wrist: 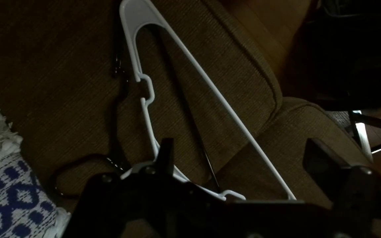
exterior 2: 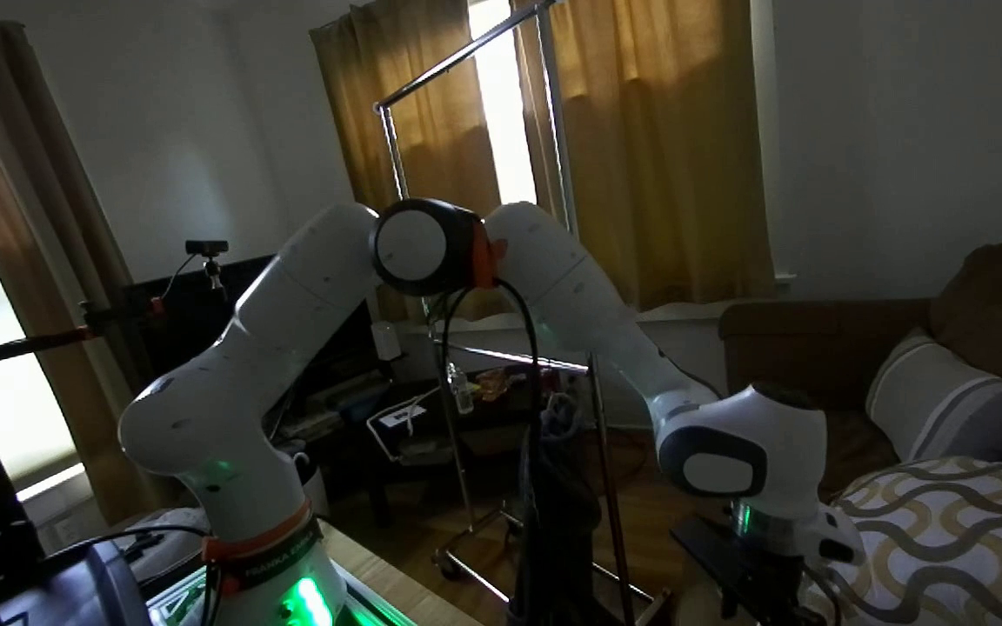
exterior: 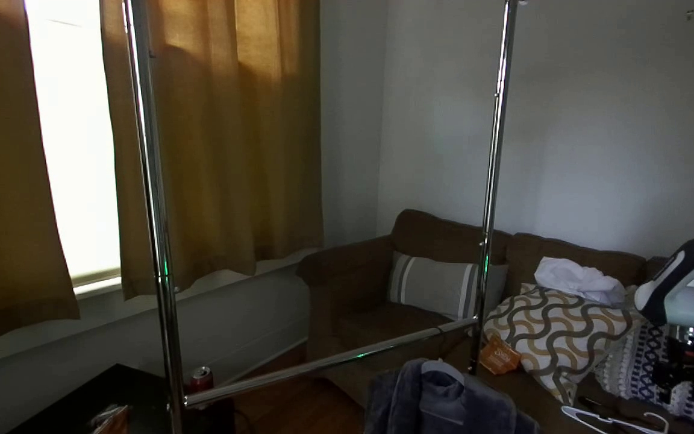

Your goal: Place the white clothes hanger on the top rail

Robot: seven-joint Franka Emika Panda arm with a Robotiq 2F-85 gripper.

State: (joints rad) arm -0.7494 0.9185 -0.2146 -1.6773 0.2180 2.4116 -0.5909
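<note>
I'm right over the couch (wrist: 71,99) now, and there's the white hanger (wrist: 221,99), lying on the brown seat with a dark hanger (wrist: 207,158) crossing beneath it. My claw (wrist: 241,148) is spread wide above, fingers (wrist: 166,150) well apart, gripping nothing; in the wrist view one of them covers part of the white frame. Blue-patterned cushion (wrist: 8,195) off to the side, just beside the dark hook. Over in an exterior view, there's the top rail (exterior 2: 466,55), high up and well apart from the hanger, and by the rack (exterior: 165,289), lower down, a dark garment (exterior: 392,404).
</note>
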